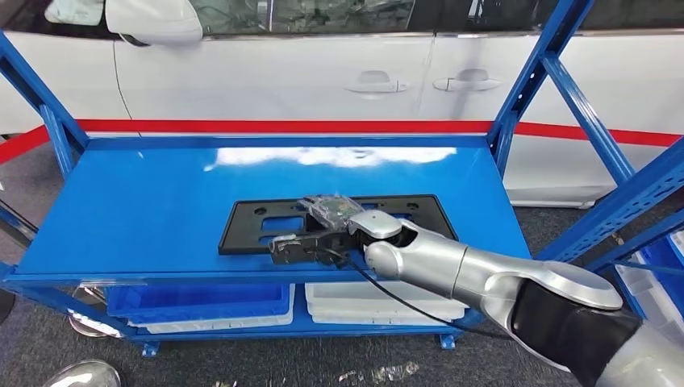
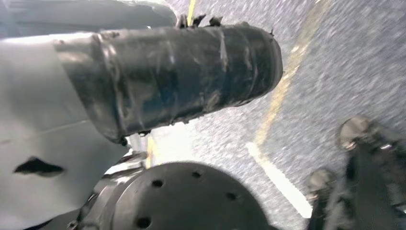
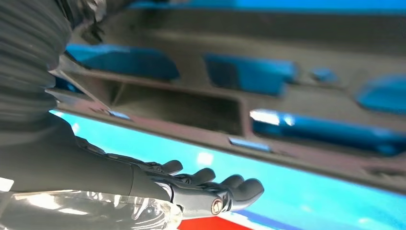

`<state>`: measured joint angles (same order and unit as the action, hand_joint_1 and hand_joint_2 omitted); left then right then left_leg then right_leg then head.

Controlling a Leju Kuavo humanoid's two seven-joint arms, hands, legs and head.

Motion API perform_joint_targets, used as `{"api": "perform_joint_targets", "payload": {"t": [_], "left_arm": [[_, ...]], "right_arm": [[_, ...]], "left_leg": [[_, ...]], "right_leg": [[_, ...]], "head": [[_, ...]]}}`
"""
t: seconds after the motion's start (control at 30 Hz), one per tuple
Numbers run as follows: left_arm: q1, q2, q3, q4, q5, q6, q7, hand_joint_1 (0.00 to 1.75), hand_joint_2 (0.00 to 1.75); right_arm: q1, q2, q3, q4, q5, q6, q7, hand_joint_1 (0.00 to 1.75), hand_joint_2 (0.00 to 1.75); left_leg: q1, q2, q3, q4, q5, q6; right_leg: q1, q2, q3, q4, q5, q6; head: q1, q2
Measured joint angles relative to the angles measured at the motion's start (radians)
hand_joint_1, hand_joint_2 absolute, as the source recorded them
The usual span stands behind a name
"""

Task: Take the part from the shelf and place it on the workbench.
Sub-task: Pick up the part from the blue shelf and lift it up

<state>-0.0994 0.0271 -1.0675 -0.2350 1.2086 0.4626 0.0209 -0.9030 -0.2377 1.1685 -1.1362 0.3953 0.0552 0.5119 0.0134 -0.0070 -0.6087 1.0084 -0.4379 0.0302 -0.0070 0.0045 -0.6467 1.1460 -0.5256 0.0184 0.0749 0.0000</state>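
Right arm (image 1: 500,278), silver with a black sleeve at its upper end, enters the head view from the lower right and reaches across the front of the shelf (image 1: 145,201). Behind the shelf stands a white car (image 1: 282,72) with two door handles and a red tape stretched in front of it. Blue uprights (image 1: 556,56) frame the shelf at both sides.

The shelf is a glossy blue deck. The part (image 1: 250,222), a flat black rectangular frame with several cut-outs, lies flat on the deck, right of centre and near the front edge. Below the deck, a blue bin (image 1: 202,300) sits on the left and a white bin (image 1: 355,300) on the right.

The right hand (image 1: 319,234) rests at the front edge of the part, near its middle, partly wrapped in clear film. In the right wrist view the dark fingers (image 3: 225,189) extend together beside the part's edge (image 3: 201,136), with blue deck visible between them. Whether the fingers grip the part cannot be determined; no contact is plainly shown.

The left wrist view shows grey floor (image 2: 335,62) with a yellow line (image 2: 282,96). The left hand's state cannot be determined.
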Motion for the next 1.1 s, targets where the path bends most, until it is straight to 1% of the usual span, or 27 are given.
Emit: {"api": "perform_joint_targets", "payload": {"t": [0.03, 0.07, 0.1, 0.13, 0.17, 0.2, 0.23, 0.27, 0.3, 0.33, 0.37, 0.47, 0.57, 0.83, 1.1], "left_arm": [[0.0, 0.002, 0.001, 0.0, 0.0, 0.0, -0.004, 0.0, 0.0], [0.0, 0.003, 0.001, 0.0, 0.0, 0.0, -0.007, 0.0, 0.0], [0.0, 0.004, 0.002, 0.001, 0.0, 0.0, -0.01, 0.0, 0.0], [0.0, 0.005, 0.003, 0.001, 0.0, 0.0, -0.011, 0.0, 0.0], [0.001, 0.005, 0.003, 0.001, 0.0, 0.0, -0.011, 0.0, 0.0], [0.001, 0.006, 0.004, 0.001, 0.0, 0.0, -0.011, 0.0, 0.0], [0.001, 0.007, 0.004, 0.001, 0.0, 0.0, -0.011, 0.0, 0.0], [0.001, 0.009, 0.004, 0.002, 0.0, 0.0, -0.012, 0.0, 0.0], [0.001, 0.011, 0.004, 0.003, 0.0, 0.0, -0.012, 0.0, 0.0], [0.001, 0.013, 0.005, 0.003, 0.0, 0.0, -0.013, 0.0, 0.0], [0.001, 0.013, 0.005, 0.003, 0.0, 0.0, -0.013, 0.0, 0.0], [0.003, 0.013, 0.006, 0.003, 0.0, 0.0, -0.013, 0.0, 0.0], [0.003, 0.014, 0.006, 0.004, 0.0, -0.001, -0.013, 0.0, 0.0], [0.003, 0.014, 0.006, 0.004, 0.0, -0.002, -0.013, 0.0, 0.0], [0.003, 0.014, 0.006, 0.004, 0.0, -0.003, -0.016, 0.0, 0.0]], "right_arm": [[-0.001, 0.0, 0.001, 0.002, -0.006, 0.001, -0.002, 1.75, 1.75], [-0.001, 0.0, 0.002, 0.004, -0.01, 0.002, -0.004, 1.75, 1.75], [0.0, 0.0, 0.004, 0.007, -0.015, 0.004, -0.007, 1.75, 1.75], [0.001, 0.0, 0.005, 0.009, -0.018, 0.005, -0.01, 1.75, 1.75], [0.0, 0.001, 0.005, 0.011, -0.021, 0.006, -0.012, 1.75, 1.75], [-0.003, 0.001, 0.006, 0.011, -0.023, 0.006, -0.013, 1.75, 1.75], [-0.006, 0.002, 0.006, 0.012, -0.024, 0.006, -0.014, 1.75, 1.75], [-0.009, 0.004, 0.006, 0.012, -0.025, 0.005, -0.015, 1.75, 1.75], [-0.012, 0.006, 0.007, 0.013, -0.025, 0.005, -0.015, 1.75, 1.75], [-0.015, 0.008, 0.007, 0.013, -0.025, 0.004, -0.015, 1.75, 1.75], [-0.018, 0.01, 0.007, 0.014, -0.025, 0.003, -0.016, 1.75, 1.75], [-0.029, 0.014, 0.007, 0.014, -0.025, 0.002, -0.016, 1.75, 1.75], [-0.033, 0.017, 0.007, 0.016, -0.024, 0.002, -0.017, 1.75, 1.75], [-0.036, 0.023, 0.01, 0.024, -0.016, 0.002, -0.024, 1.75, 1.75], [-0.037, 0.025, 0.01, 0.03, -0.008, -0.014, -0.031, 1.75, 1.75]], "left_leg": [[0.0, 0.0, 0.0, 0.0, -0.001, 0.005], [0.0, 0.0, 0.0, 0.001, -0.002, 0.008], [0.001, 0.0, 0.0, 0.002, -0.004, 0.009], [0.002, -0.001, 0.001, 0.004, -0.005, 0.009], [0.004, -0.002, 0.002, 0.008, -0.008, 0.008], [0.005, -0.003, 0.002, 0.013, -0.012, 0.004], [0.005, -0.004, 0.0, 0.02, -0.017, 0.0], [0.003, -0.004, -0.002, 0.026, -0.022, -0.005], [0.0, -0.005, -0.003, 0.03, -0.024, -0.009], [-0.002, -0.006, -0.004, 0.03, -0.025, -0.012], [-0.003, -0.006, -0.003, 0.028, -0.024, -0.015], [-0.001, -0.005, 0.004, 0.019, -0.022, -0.019], [-0.001, -0.005, 0.01, 0.013, -0.021, -0.022], [0.0, -0.005, 0.012, 0.01, -0.02, -0.029], [0.0, -0.005, 0.013, 0.01, -0.02, -0.029]], "right_leg": [[-0.003, 0.0, -0.031, 0.066, -0.03, 0.006], [-0.007, 0.0, -0.061, 0.125, -0.051, 0.011], [-0.012, 0.0, -0.077, 0.155, -0.055, 0.017], [-0.017, -0.001, -0.076, 0.147, -0.039, 0.023], [-0.023, -0.001, -0.057, 0.103, -0.008, 0.029], [-0.029, -0.002, -0.025, 0.033, 0.028, 0.036], [-0.032, -0.002, 0.007, -0.033, 0.05, 0.043], [-0.033, -0.001, 0.03, -0.08, 0.064, 0.042], [-0.033, 0.0, 0.042, -0.104, 0.067, 0.039], [-0.031, 0.002, 0.045, -0.108, 0.064, 0.033], [-0.03, 0.003, 0.045, -0.108, 0.067, 0.027], [-0.025, 0.005, 0.048, -0.108, 0.065, 0.023], [-0.023, 0.005, 0.051, -0.108, 0.063, 0.02], [-0.022, 0.004, 0.053, -0.109, 0.062, 0.017], [-0.022, 0.005, 0.055, -0.11, 0.062, 0.017]], "head": [[0.002, 0.0], [0.002, 0.0], [0.002, 0.0], [0.002, 0.0], [0.002, 0.0], [0.002, 0.0], [0.003, 0.0], [0.003, 0.0], [0.002, 0.0], [0.001, 0.0], [-0.001, 0.0], [-0.002, 0.0], [-0.002, 0.0], [-0.001, 0.0], [-0.001, 0.0]]}}
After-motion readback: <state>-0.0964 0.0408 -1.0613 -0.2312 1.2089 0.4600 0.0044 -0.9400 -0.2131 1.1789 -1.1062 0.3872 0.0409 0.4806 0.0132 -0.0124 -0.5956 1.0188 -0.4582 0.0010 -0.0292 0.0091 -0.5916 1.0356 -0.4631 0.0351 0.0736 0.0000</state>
